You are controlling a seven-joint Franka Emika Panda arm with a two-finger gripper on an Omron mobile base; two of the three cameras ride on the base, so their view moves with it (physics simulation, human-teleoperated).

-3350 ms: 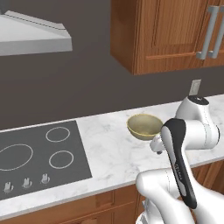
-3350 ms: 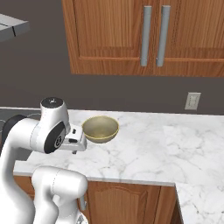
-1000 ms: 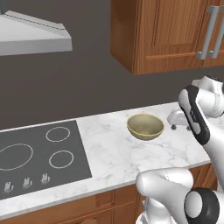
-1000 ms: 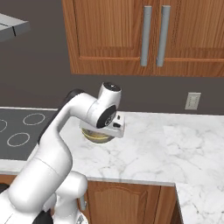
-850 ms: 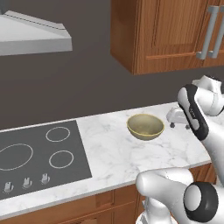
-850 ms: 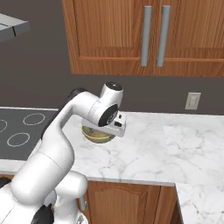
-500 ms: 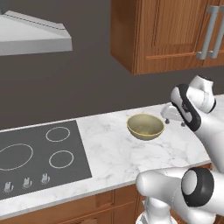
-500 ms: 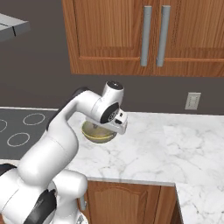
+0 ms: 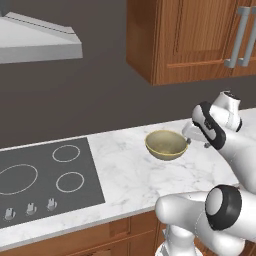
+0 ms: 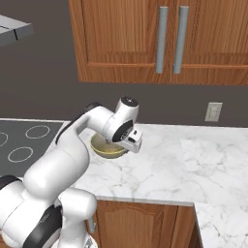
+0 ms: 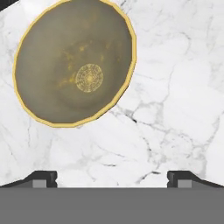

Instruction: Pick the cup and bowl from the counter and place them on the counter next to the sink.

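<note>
One bowl [image 9: 167,145] stands upright on the white marble desk [image 9: 130,175], to the right of the dark cooktop [image 9: 42,177] and apart from it. It is olive-tan with a yellowish rim, and the hand view shows a round gold ornament at the bottom of its inside [image 11: 89,78]; nothing lies in it. That ornament is a pattern, not lettering, and no brand, label or writing can be read on the bowl or on the desk.

The fingers [image 11: 112,178] hang above the desk just right of the bowl, pointing down at the marble. In the hand view the two dark tips sit far apart at the bottom corners, so they are spread wide, with bare veined marble between them and nothing held. The bowl lies up and to the left in that view, beyond the tips, not between them. From the left base view the hand [image 9: 199,137] sits just beside the bowl's right rim; whether it touches cannot be told. In the right base view the hand [image 10: 127,138] covers much of the bowl [image 10: 104,147].

Wooden wall cabinets [image 10: 145,38] with grey bar handles hang above, a grey hood [image 9: 35,42] is over the cooktop, and a wall outlet [image 10: 213,112] sits far right on the dark wall.
</note>
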